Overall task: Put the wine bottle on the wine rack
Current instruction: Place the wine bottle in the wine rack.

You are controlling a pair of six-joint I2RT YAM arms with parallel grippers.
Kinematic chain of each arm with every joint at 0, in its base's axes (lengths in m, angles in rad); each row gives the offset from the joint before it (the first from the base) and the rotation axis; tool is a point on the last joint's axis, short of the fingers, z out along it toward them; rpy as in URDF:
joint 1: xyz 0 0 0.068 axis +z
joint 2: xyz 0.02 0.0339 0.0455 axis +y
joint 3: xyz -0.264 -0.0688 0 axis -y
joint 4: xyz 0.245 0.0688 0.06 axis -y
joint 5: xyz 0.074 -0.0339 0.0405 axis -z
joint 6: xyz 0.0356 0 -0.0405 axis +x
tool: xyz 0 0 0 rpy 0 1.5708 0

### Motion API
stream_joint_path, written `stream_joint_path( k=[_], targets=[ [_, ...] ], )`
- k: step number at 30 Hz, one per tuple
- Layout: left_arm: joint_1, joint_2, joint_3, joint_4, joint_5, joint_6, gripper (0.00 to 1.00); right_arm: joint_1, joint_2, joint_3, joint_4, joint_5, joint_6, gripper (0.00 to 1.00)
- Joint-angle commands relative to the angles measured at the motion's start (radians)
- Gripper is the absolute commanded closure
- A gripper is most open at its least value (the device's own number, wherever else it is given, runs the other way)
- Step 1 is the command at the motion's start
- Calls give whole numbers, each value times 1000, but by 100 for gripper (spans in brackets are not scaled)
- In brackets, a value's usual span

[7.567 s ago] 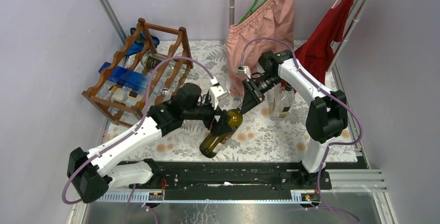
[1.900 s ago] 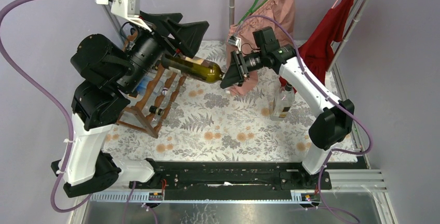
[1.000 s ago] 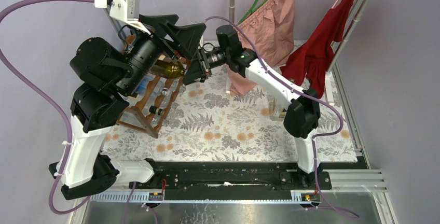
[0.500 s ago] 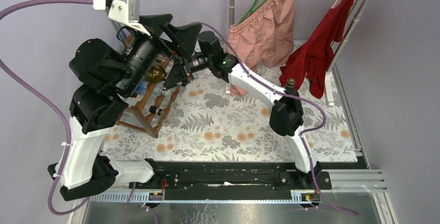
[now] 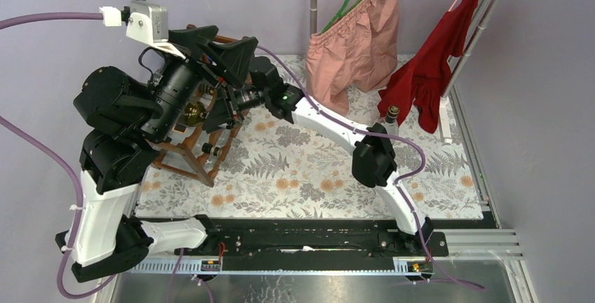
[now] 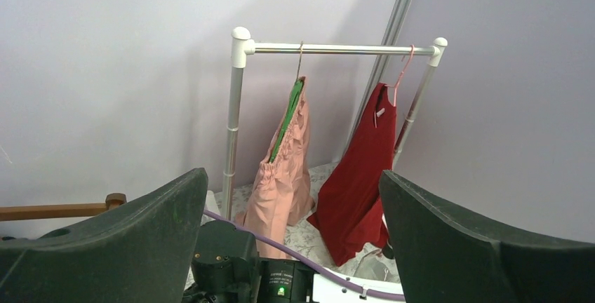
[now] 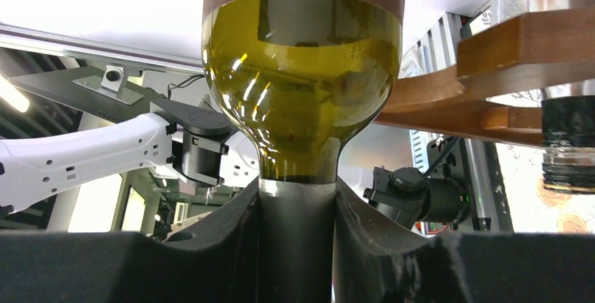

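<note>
The wine bottle [image 7: 302, 92] is green glass with a brown label. My right gripper [image 7: 295, 236] is shut on its neck. In the top view the bottle's round shoulder [image 5: 191, 113] shows inside the reddish-brown wooden wine rack [image 5: 184, 157] at the far left. The right gripper [image 5: 224, 103] reaches into the rack from the right and is partly hidden under the left arm. Wavy wooden rails [image 7: 491, 57] lie right beside the bottle. My left gripper [image 5: 228, 45] hangs open above the rack, holding nothing. In the left wrist view its fingers [image 6: 112, 240] stand wide apart.
Another bottle's dark cap [image 5: 208, 149] pokes out of the rack's lower tier. Pink shorts on a green hanger [image 5: 358, 29] and a red garment [image 5: 428, 71] hang from a rail at the back. A clear bottle [image 5: 391, 117] stands behind the right arm.
The right arm has carried the bottle leftward, base first, into the rack. The left arm, open throughout, has risen high and shifted left above the rack.
</note>
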Motion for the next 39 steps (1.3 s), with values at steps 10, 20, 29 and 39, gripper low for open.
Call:
stream_joint_path(
  k=[10,20,29,39],
  targets=[
    [6,-52,-49,30,-6,13,1,48,4,138,184,76,29,100],
    [5,-64,-32,-5,-3,69,1,66,50,195,195,102,30,100],
    [5,-72,-50,-5,-9,83,1,77,80,217,185,111,29,100],
    [6,-71,-56,-39,-27,101,1,90,108,256,165,126,27,100]
  ],
)
